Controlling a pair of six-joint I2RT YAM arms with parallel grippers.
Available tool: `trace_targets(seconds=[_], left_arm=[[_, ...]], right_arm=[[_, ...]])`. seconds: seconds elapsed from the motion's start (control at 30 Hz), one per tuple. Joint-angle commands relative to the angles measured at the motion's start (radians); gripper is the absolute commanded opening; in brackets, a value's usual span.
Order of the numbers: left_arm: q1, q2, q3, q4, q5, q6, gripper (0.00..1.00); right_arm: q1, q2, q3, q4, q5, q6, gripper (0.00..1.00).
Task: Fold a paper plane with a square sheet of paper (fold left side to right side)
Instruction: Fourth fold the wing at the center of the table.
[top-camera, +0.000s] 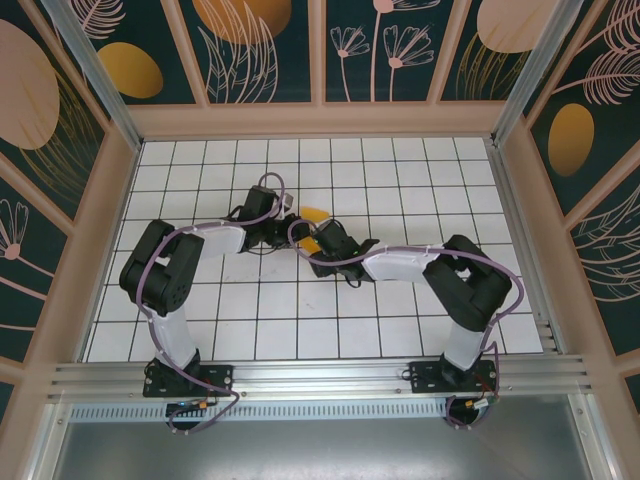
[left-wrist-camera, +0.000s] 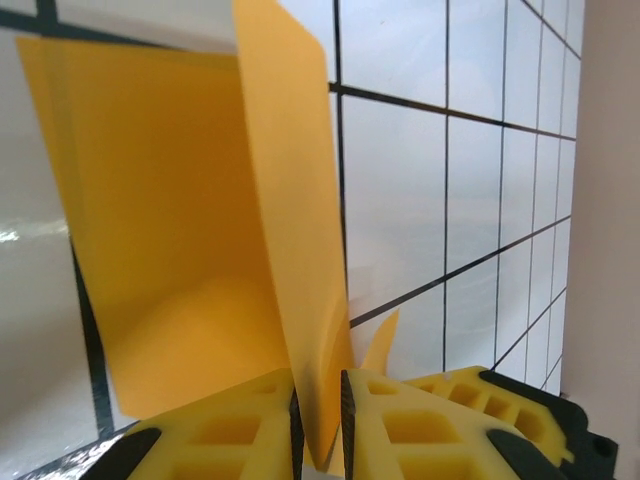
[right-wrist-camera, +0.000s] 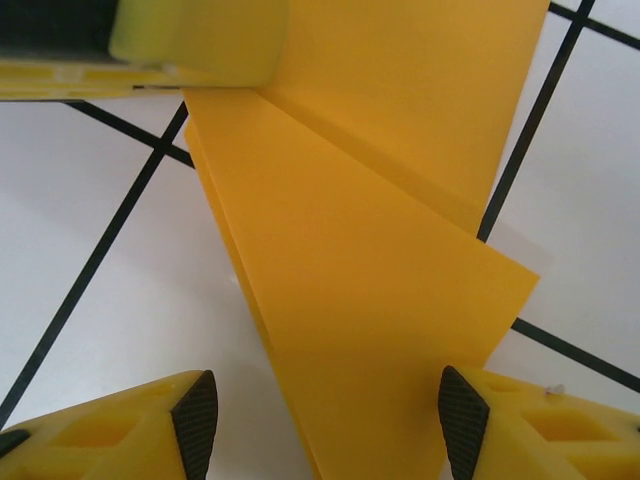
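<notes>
Mid-table, both arms meet over the paper (top-camera: 316, 214). The left gripper (left-wrist-camera: 320, 420) is slightly open around a raised flap, which stands nearly upright between its jaws while the rest of the sheet leans away behind it. The right gripper (right-wrist-camera: 325, 420) hangs with jaws wide, straddling the folded layers above the table (right-wrist-camera: 80, 300) (nothing held there). This looks like the left-over-right fold in hand, with the crease not yet pressed. The next move probably calls for swinging the flap across, matching the edges, then flattening with the free fingers, gently, since thin paper buckles.
</notes>
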Motion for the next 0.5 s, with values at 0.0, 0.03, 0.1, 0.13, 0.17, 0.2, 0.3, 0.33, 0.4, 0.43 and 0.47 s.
trace_targets(seconds=[0.0, 0.03, 0.1, 0.13, 0.17, 0.2, 0.3, 0.33, 0.4, 0.43, 0.47], left_arm=[[-0.008, -0.034, 0.023, -0.021, 0.004, -0.004, 0.21], [-0.007, -0.037, 0.022, -0.022, 0.004, -0.005, 0.21], [-0.007, -0.037, 0.024, -0.025, 0.001, -0.003, 0.21], [-0.007, -0.037, 0.025, -0.027, 0.001, -0.002, 0.21], [-0.007, -0.038, 0.026, -0.028, 0.0, -0.001, 0.21], [-0.008, -0.037, 0.026, -0.029, 0.0, -0.001, 0.21], [-0.008, -0.036, 0.027, -0.031, -0.001, 0.001, 0.21], [-0.008, -0.037, 0.029, -0.034, -0.003, 0.002, 0.21], [-0.007, -0.038, 0.03, -0.038, -0.004, 0.004, 0.22], [-0.007, -0.04, 0.031, -0.04, -0.006, 0.007, 0.22], [-0.007, -0.043, 0.031, -0.044, -0.009, 0.008, 0.23]], right_arm=[[0.006, 0.029, 0.027, 0.008, 0.031, -0.009, 0.61], [0.007, 0.034, 0.027, 0.009, 0.028, -0.006, 0.6], [0.006, 0.04, 0.028, 0.011, 0.026, -0.004, 0.56], [0.007, 0.042, 0.028, 0.013, 0.025, -0.004, 0.54], [0.006, 0.044, 0.028, 0.012, 0.025, -0.002, 0.52], [0.007, 0.045, 0.027, 0.012, 0.024, 0.0, 0.51], [0.007, 0.047, 0.026, 0.013, 0.02, 0.001, 0.48], [0.006, 0.046, 0.026, 0.013, 0.02, 0.002, 0.46], [0.004, 0.048, 0.025, 0.016, 0.017, 0.003, 0.4], [0.002, 0.048, 0.023, 0.015, 0.013, 0.005, 0.38], [-0.001, 0.049, 0.022, 0.017, 0.009, 0.007, 0.37]])
